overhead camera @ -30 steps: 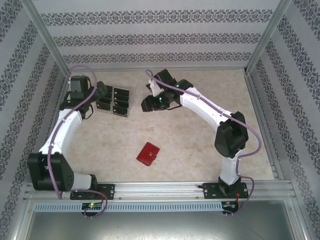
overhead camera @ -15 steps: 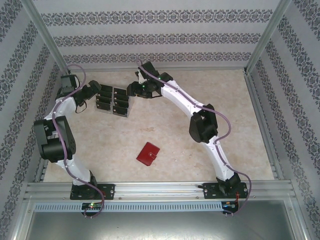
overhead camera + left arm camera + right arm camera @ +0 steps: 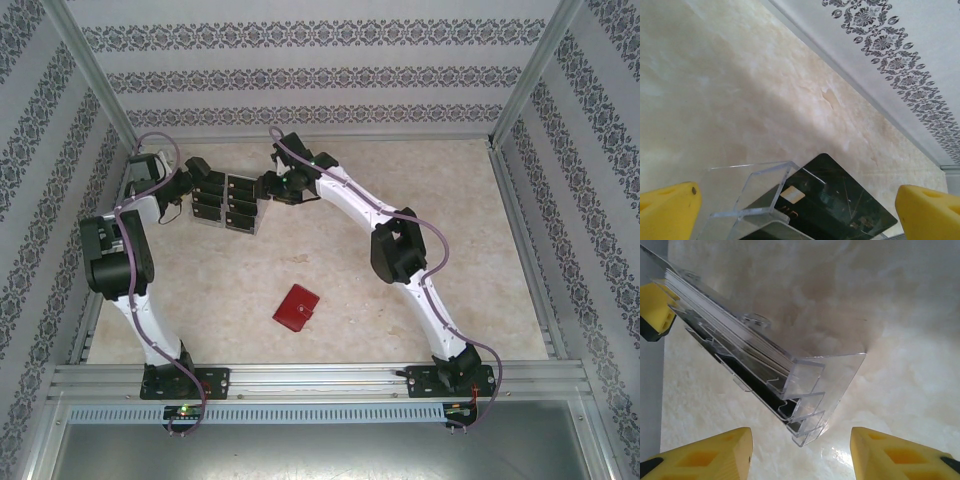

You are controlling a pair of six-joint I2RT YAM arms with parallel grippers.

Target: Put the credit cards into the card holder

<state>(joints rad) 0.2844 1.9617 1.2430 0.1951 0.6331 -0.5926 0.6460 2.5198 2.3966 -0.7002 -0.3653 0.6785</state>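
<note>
Left gripper [image 3: 196,186]: spread wide, empty, at the clear stand's [image 3: 835,375] 9 o'clock.
Credit cards [image 3: 840,200]: slotted in stand, 11 o'clock from card holder [image 3: 297,308].
Right gripper [image 3: 268,187]: half-open, empty, at stand's 3 o'clock; best braces stand while left pinches one card.
Card holder: lying shut, well apart.

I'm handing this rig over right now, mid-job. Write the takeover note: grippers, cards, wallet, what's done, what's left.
Left gripper: wide open, empty, at the left end of the clear stand.
Right gripper: open, empty, at the stand's right end.
Credit cards: in the stand's slots.
Card holder: red, folded shut, on the table, apart from both grippers.
Done: no card seen out of the stand.
Left: pull cards, open the holder, put them in.
</note>
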